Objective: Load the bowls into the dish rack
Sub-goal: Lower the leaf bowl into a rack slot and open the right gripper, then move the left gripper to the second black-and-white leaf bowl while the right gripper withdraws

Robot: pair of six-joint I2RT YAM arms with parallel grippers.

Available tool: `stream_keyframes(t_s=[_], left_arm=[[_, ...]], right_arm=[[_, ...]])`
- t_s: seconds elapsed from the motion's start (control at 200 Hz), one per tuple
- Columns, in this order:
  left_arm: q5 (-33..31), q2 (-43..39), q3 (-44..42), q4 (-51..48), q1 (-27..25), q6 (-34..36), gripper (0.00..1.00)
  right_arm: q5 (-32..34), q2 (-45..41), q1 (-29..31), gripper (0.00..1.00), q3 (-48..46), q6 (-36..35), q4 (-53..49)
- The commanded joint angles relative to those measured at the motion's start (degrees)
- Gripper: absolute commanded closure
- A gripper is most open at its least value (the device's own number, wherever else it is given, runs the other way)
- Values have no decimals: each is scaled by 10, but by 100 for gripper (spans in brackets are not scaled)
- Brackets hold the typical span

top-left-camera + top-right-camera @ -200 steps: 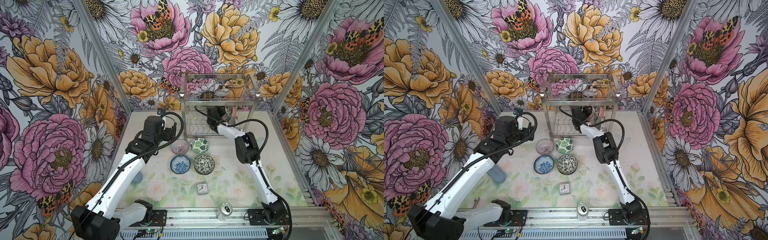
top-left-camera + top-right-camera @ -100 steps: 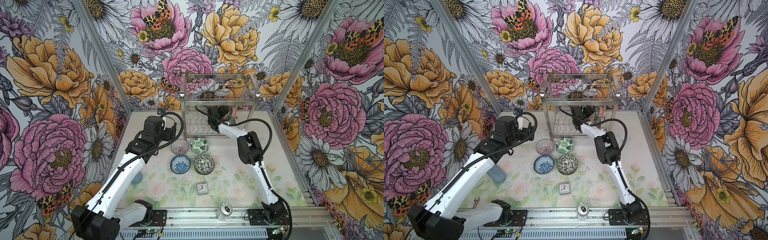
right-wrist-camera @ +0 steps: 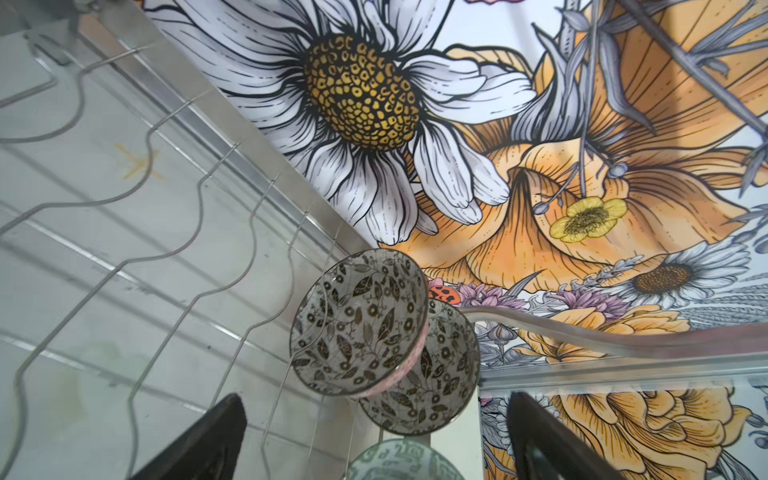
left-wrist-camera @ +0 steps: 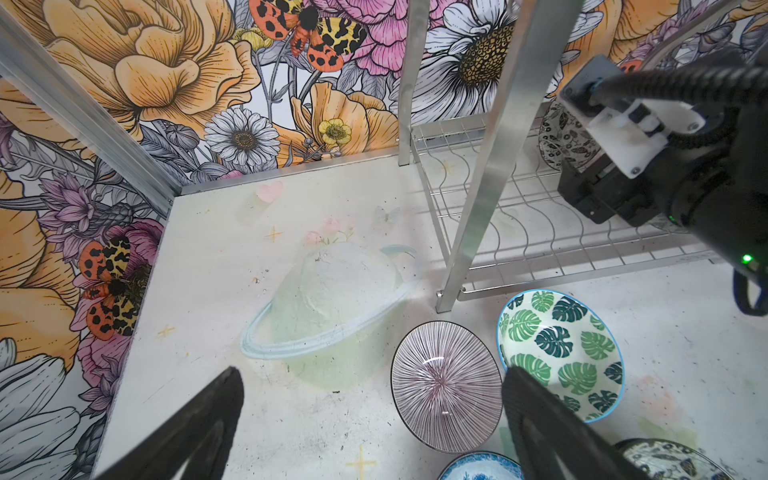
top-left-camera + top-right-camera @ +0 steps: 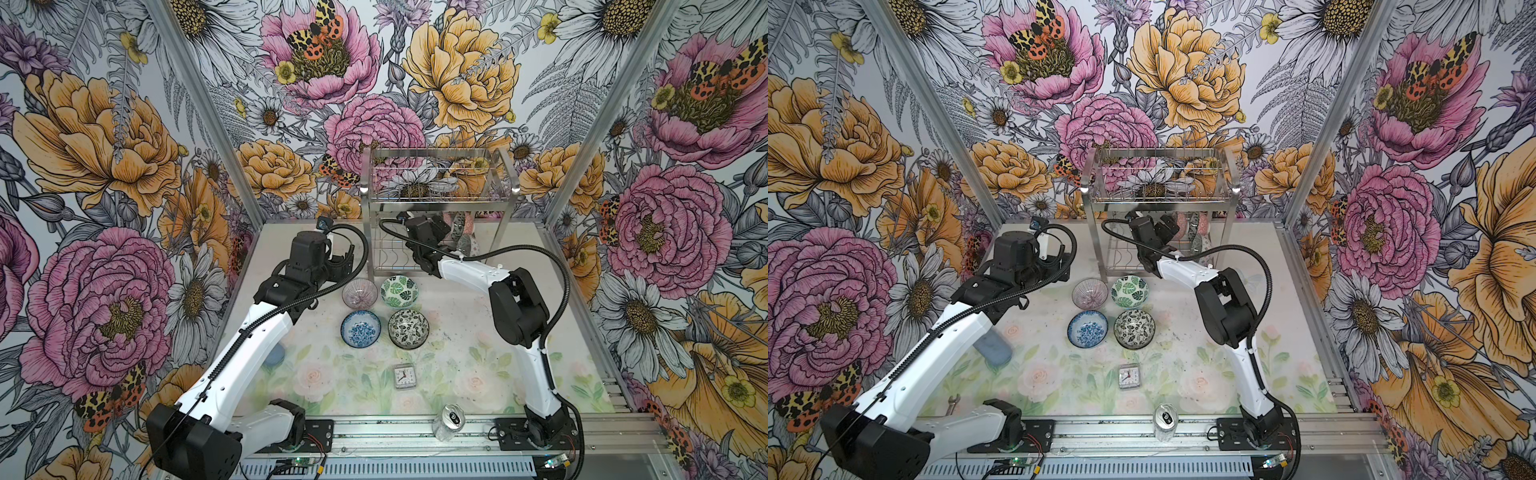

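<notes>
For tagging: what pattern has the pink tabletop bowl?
The bowl: thin radiating stripes; left wrist view.

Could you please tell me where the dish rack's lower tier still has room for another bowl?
The wavy-wire tier is bare from the rack's left front post across to the open right gripper. Its right end is crowded: the loaded bowls stand on edge there, close together.

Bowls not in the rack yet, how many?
4, in a square before the rack: striped pink, leaf-green beside it, blue floral and black-and-white nearer the front. A bluish thing half hidden under the left arm may be another.
</notes>
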Motion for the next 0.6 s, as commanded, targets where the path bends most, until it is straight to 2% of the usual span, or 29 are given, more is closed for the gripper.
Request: stream_keyframes(t_s=[0.0,0.115,0.315,0.445,0.47,0.595], left_arm=[[29,8,-4,13,2,-15,1],[29,11,-3,14,-1,-20,1],[38,34,2,15,-7,-57,1],[10,40,12,8,-30,-51,1],[-11,39,13,6,-31,-51,1],[-25,33,9,6,-43,-62,2]], right_arm=[[-23,-64,5,0,-46,42,1],[-24,-105,14,0,-94,63,-3],[-57,-185,21,0,-174,155,-30],[-98,-240,20,0,-212,208,-52],[-105,-250,20,0,-219,216,-57],[-128,-304,16,0,-247,247,-85]])
